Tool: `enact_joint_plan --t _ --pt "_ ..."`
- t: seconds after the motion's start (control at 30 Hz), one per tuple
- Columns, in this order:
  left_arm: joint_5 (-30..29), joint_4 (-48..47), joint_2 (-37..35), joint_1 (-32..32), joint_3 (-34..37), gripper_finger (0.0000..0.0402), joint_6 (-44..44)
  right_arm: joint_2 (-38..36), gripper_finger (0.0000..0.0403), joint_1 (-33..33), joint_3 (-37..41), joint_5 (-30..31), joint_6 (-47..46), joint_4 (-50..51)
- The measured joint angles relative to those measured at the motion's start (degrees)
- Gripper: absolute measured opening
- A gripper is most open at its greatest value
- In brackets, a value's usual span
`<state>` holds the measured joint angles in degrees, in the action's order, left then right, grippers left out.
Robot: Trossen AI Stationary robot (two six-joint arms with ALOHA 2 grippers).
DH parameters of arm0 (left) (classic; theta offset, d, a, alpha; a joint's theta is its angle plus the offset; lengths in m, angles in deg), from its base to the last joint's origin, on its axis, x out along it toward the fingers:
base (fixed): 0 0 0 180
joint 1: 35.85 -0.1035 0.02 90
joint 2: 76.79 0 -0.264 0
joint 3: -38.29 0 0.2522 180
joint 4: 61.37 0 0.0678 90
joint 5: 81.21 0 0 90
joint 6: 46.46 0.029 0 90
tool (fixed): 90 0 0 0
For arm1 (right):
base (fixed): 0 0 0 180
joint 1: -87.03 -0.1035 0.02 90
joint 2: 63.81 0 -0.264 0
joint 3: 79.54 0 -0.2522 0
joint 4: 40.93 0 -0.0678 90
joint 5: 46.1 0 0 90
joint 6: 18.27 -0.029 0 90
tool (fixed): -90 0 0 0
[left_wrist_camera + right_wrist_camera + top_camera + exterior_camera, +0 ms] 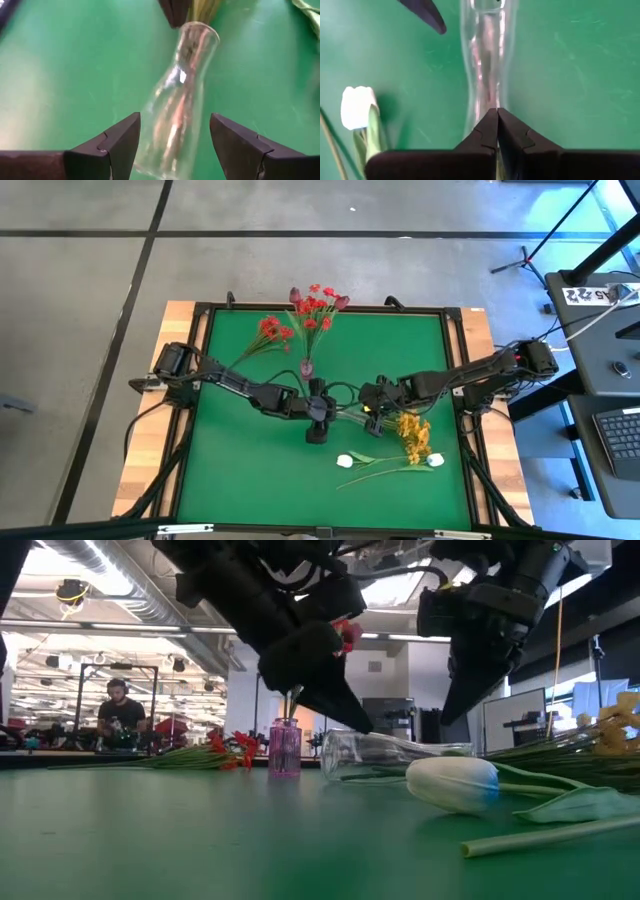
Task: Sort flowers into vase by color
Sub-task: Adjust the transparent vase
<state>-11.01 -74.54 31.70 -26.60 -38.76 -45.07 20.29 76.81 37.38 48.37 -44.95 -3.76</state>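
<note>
From above, the left gripper hangs over the middle of the green bench, with the right gripper just beside it. A pink vase just beyond the left gripper holds red sprays and maroon buds; more red sprays lie farther out on that side. Yellow-orange sprays and two white buds lie near the right gripper.

At bench height, a clear glass vase lies on its side below both grippers, with a white bud in front.

The left wrist camera shows the left gripper standing wide, its fingers on either side of the clear vase without visibly touching it.

The right wrist camera shows the right gripper pressed fully closed over the vase's neck; whether it pinches stems is unclear.
</note>
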Motion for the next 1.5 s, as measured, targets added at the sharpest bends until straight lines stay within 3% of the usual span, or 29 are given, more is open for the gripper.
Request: enact_joint_plan --t 0.57,0.83,0.93,1.13,1.33,1.5 --pt "4.7 -6.2 -0.2 -2.4 -0.2 0.0235 -3.8 -6.2 0.0010 -4.4 -4.6 2.4 -0.3 6.6" --pt "5.8 -6.4 -0.2 -2.4 -0.2 0.0234 -4.4 -12.4 0.0010 -10.3 -12.2 11.1 -4.0 26.7" --pt "7.5 -6.4 -0.2 -2.4 -0.2 0.0234 -4.5 -13.4 0.0019 -12.0 -12.4 9.6 -6.8 33.4" --pt "10.0 -7.8 -0.3 -2.4 -0.2 0.0234 -5.8 -13.4 0.0109 -15.7 -11.3 6.0 -10.4 36.0" --pt "9.7 -8.6 -0.3 -1.7 -0.2 0.0234 -5.9 -13.3 0.0219 -18.4 -11.1 10.8 -11.2 36.8" --pt "9.1 -10.3 -0.6 -0.5 -1.4 0.0234 -5.9 -11.9 0.0271 -18.3 -11.0 11.4 -11.2 36.8"
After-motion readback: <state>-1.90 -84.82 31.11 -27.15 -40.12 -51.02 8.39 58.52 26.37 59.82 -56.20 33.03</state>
